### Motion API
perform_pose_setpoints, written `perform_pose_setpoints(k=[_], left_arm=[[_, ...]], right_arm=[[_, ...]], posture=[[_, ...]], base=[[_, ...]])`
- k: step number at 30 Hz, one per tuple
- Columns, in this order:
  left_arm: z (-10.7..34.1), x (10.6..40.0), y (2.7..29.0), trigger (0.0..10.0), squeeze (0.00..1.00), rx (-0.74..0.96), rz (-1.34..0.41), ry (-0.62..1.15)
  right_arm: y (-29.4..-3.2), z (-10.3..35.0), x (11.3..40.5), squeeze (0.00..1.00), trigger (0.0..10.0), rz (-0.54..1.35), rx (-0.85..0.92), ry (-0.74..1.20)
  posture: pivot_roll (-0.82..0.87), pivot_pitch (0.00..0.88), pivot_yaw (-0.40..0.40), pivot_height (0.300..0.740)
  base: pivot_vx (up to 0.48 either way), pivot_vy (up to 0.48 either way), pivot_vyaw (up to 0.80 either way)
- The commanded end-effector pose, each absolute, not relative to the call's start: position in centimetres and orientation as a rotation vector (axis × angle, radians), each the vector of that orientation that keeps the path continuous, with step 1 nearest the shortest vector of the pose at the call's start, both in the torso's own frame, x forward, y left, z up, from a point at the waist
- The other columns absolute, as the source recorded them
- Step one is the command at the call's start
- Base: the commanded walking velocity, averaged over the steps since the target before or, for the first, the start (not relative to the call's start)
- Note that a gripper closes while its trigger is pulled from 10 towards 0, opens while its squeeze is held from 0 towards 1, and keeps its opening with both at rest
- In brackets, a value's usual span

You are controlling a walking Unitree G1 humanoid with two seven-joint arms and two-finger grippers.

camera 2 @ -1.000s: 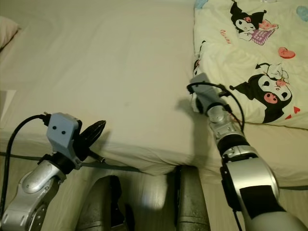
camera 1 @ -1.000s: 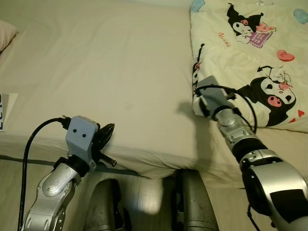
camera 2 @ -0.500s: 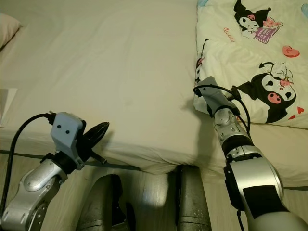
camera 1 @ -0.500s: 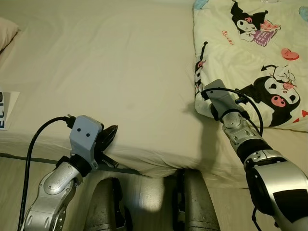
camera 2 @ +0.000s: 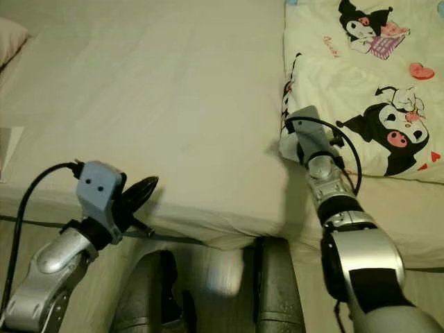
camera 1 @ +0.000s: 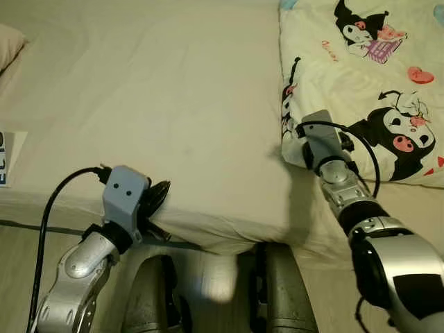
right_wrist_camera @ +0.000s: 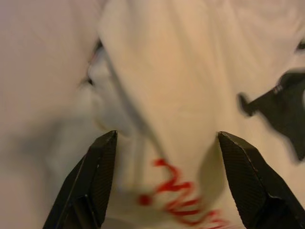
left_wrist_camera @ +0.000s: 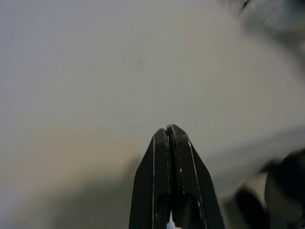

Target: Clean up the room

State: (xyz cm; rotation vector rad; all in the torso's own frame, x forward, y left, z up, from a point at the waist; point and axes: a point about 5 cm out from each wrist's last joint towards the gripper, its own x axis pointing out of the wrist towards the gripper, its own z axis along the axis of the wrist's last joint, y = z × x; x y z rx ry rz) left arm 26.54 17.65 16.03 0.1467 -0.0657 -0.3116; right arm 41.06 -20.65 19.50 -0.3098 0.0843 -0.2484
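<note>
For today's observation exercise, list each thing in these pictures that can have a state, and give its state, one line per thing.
Left gripper: shut, empty, by the near edge of the bed.
Right gripper: open, fingers either side of the quilt's near corner.
Quilt: spread on the right of the bed, left edge folded under.
Bed sheet: flat, bare, lightly creased.
Pillow: lying at the far left edge.

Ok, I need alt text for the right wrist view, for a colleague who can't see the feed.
The right gripper is open, its two black fingers spread either side of the folded edge of a cream cartoon-print blanket with red and black markings. The plain beige bedsheet lies beside the blanket.
</note>
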Motion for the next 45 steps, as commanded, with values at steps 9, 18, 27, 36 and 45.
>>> perform_pose_setpoints(k=[9,18,27,36,45], left_arm=[[13.9,27.4,18.4,10.0,0.0,0.105,-0.196,-0.002],[16.4,26.8,18.3,10.0,0.0,0.093,-0.252,-0.122],[18.5,25.9,18.5,10.0,0.0,0.141,-0.263,-0.215],[19.0,25.8,18.6,10.0,0.0,0.144,-0.277,-0.223],[19.3,26.2,18.5,10.0,0.0,0.136,-0.287,-0.235]], right_arm=[[-17.2,18.8,41.1,0.0,10.0,-0.091,-0.465,0.02],[-20.2,19.1,41.1,1.0,10.0,-0.141,-0.661,0.114],[-21.9,17.7,40.4,1.0,10.0,-0.163,-0.706,0.184],[-22.6,18.4,40.4,0.0,10.0,-0.205,-0.681,0.127],[-24.1,19.1,40.1,0.0,9.8,-0.317,-0.696,0.099]], posture=[[-0.02,0.33,0.012,0.589],[0.08,0.422,-0.003,0.589],[0.15,0.477,0.013,0.589],[0.17,0.504,0.038,0.589],[0.16,0.496,0.045,0.589]], base=[[0.0,0.0,0.0],[0.0,0.0,0.0],[0.0,0.0,0.0],[0.0,0.0,0.0],[0.0,0.0,0.0]])
